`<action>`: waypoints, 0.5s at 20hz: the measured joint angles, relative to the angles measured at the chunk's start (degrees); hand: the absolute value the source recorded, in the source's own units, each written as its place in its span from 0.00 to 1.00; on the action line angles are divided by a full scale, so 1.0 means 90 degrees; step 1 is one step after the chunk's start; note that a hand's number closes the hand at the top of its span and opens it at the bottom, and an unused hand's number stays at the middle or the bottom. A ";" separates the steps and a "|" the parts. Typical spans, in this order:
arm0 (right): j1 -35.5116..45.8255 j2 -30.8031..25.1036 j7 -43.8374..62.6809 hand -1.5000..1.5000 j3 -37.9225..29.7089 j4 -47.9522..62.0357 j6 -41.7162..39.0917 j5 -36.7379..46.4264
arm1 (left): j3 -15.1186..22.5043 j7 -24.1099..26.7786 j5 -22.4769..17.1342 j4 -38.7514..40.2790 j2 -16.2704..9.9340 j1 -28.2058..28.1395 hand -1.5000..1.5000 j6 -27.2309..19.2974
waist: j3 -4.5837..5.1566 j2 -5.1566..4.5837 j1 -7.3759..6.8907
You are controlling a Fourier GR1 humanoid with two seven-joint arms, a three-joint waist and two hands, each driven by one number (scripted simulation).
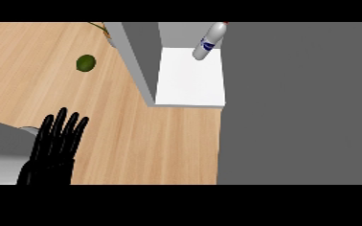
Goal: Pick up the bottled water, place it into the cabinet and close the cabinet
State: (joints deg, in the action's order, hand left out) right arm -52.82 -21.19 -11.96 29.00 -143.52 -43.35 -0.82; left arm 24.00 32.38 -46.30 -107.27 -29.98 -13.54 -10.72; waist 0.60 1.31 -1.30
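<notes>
While upright, bottled water [208, 42] inside cabinet [189, 79] (door open).

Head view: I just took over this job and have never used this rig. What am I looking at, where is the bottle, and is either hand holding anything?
The one picture is from the robot's head, looking steeply down at a wooden counter. The black shape at lower left is the robot's left hand, open with its fingers straight, resting and holding nothing. The right hand is out of view. The bottled water already stands inside the open cabinet, on its white shelf near the back. The grey panel filling the right side looks like the cabinet door, but I cannot be sure. A small green fruit lies on the counter left of the cabinet.
</notes>
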 measured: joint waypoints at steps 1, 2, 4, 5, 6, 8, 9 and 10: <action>0.0063 -0.0017 0.0033 1.00 0.0036 -0.0001 0.0044 0.0013 | -0.0065 -0.0001 -0.0055 -0.0060 -0.0065 -0.0069 0.00 0.0055 | 0.0004 -0.0001 -0.0017; 0.0097 -0.0015 0.0061 1.00 0.0067 -0.0002 0.0115 0.0023 | -0.0118 -0.0001 -0.0099 -0.0125 -0.0128 -0.0152 0.00 0.0100 | 0.0010 -0.0002 -0.0045; 0.0085 0.0039 0.0104 1.00 0.0139 0.0002 0.0326 0.0033 | -0.0237 0.0045 -0.0166 -0.0204 -0.0271 -0.0337 0.00 0.0247 | 0.0017 -0.0014 -0.0087; 0.0060 0.0074 0.0126 1.00 0.0185 0.0004 0.0443 0.0036 | -0.0307 0.0046 -0.0211 -0.0266 -0.0344 -0.0416 0.00 0.0298 | 0.0018 -0.0021 -0.0106; 0.0014 0.0108 0.0147 1.00 0.0237 0.0006 0.0562 0.0034 | -0.0371 0.0050 -0.0258 -0.0314 -0.0412 -0.0492 0.00 0.0362 | 0.0020 -0.0033 -0.0127; 0.0005 0.0223 0.0195 1.00 0.0335 0.0031 0.0800 0.0031 | -0.0495 0.0083 -0.0356 -0.0318 -0.0540 -0.0626 0.00 0.0571 | 0.0021 -0.0068 -0.0186; 0.0011 0.0259 0.0216 1.00 0.0375 0.0041 0.0896 0.0027 | -0.0535 0.0087 -0.0397 -0.0338 -0.0602 -0.0687 0.00 0.0669 | 0.0023 -0.0083 -0.0232; 0.0043 0.0292 0.0244 1.00 0.0405 0.0049 0.0985 0.0024 | -0.0574 0.0096 -0.0438 -0.0378 -0.0649 -0.0734 0.00 0.0752 | 0.0023 -0.0095 -0.0281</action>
State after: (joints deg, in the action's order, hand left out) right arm -52.44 -18.56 -9.76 32.65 -143.08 -34.49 -0.61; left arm 18.84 33.25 -50.24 -110.67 -35.82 -20.14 -3.96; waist 0.81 0.45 -3.83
